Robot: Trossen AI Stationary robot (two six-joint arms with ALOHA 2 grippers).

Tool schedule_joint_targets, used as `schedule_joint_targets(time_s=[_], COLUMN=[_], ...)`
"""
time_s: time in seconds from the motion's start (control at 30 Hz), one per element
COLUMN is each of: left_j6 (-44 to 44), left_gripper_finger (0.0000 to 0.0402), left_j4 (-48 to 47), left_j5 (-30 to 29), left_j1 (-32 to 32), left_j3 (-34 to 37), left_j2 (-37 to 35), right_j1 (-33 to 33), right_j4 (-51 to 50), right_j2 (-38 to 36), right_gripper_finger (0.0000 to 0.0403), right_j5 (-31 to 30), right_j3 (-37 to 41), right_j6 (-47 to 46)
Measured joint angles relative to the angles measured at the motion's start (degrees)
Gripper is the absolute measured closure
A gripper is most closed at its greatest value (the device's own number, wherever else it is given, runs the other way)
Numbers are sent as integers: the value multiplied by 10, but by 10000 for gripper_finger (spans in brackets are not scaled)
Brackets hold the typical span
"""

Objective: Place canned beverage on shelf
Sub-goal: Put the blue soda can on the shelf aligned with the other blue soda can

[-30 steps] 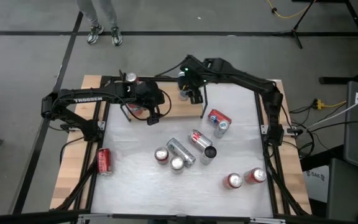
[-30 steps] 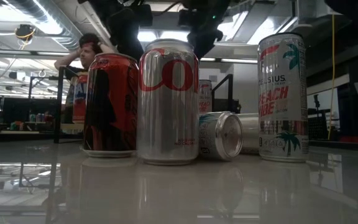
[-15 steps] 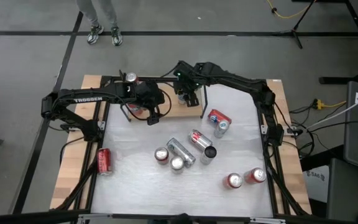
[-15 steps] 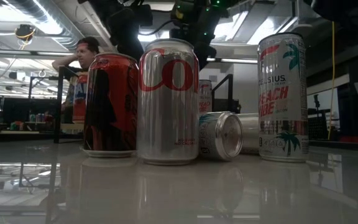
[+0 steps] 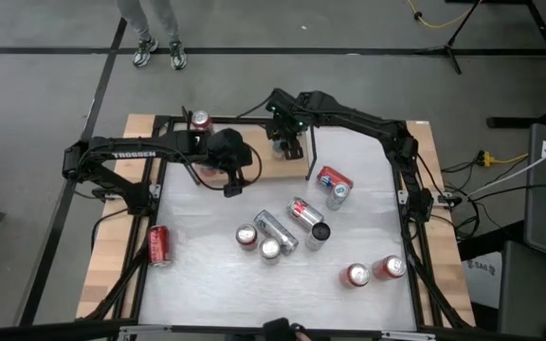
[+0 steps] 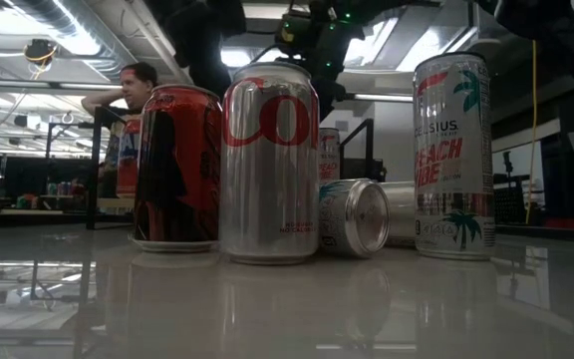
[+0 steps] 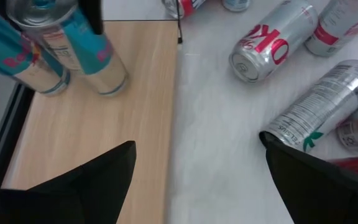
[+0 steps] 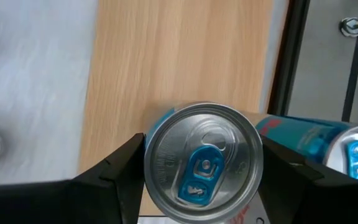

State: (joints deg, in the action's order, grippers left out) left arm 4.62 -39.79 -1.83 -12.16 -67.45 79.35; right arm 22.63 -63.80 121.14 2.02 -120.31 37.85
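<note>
Right gripper [image 8: 197,180] grips a blue can [image 8: 199,163] upright over the shelf [image 8: 166,68], beside another blue can [image 8: 328,140]. Left gripper [image 7: 194,180] hangs open over the shelf's edge.

The right gripper [image 5: 285,140] has come down a little over the shelf [image 5: 259,161]. It takes the blue-tabbed can [image 8: 202,163] with it, its fingers [image 8: 115,171] closed on the can's sides. The left gripper [image 5: 227,180] has moved a bit toward the table's middle. The red-topped can [image 5: 199,120] at the back of the shelf still shows only in part. In the low view, the person [image 6: 128,90] has turned their head.
</note>
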Motion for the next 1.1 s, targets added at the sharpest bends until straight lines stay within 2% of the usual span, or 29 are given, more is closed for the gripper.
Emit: schedule_joint_targets(time_s=[0.2, 0.47, 1.1], left_j6=[-1, -7, -15], left_gripper_finger=[50, 50, 50], left_j4=[0, 0, -39], left_j5=[0, 0, -2], left_j1=[4, 5, 15], left_j3=[0, 0, 0], left_j2=[0, 0, -3], right_j1=[7, 7, 23], right_j4=[-2, -1, 13], right_j2=[0, 0, 13], right_gripper_finger=[167, 144, 141], right_j5=[1, 1, 6], right_j3=[0, 0, -1], right_j6=[0, 1, 1])
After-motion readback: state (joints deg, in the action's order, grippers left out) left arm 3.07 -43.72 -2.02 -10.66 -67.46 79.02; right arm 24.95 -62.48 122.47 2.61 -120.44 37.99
